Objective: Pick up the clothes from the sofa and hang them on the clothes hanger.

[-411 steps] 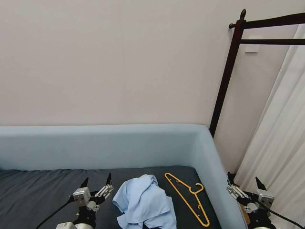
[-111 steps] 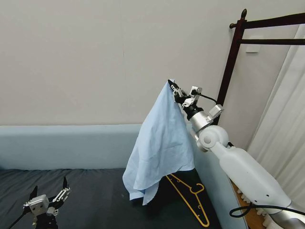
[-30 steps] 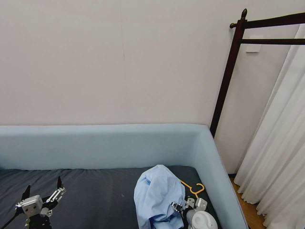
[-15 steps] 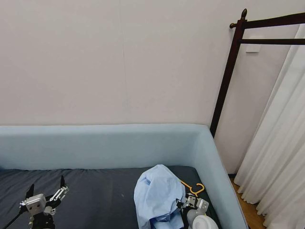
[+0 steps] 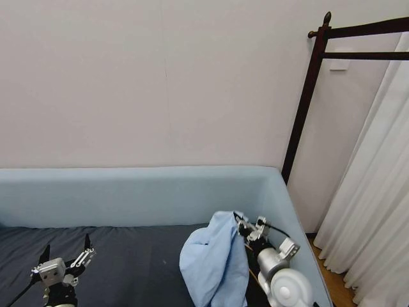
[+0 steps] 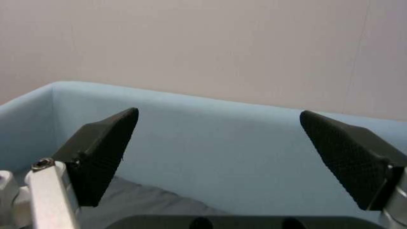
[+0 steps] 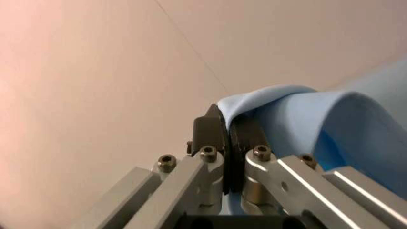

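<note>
Lifted since a moment ago — blue shirt, clamped in right tool; left tool gapes empty.

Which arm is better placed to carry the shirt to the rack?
Right. The right end effector is clamped on the shirt, at the sofa end nearest the rack; the left end effector hangs open and empty at the far end.

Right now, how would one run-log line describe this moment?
right gripper: shut on blue shirt, held over sofa | left gripper: open, idle, low | coat rack: right of sofa
</note>
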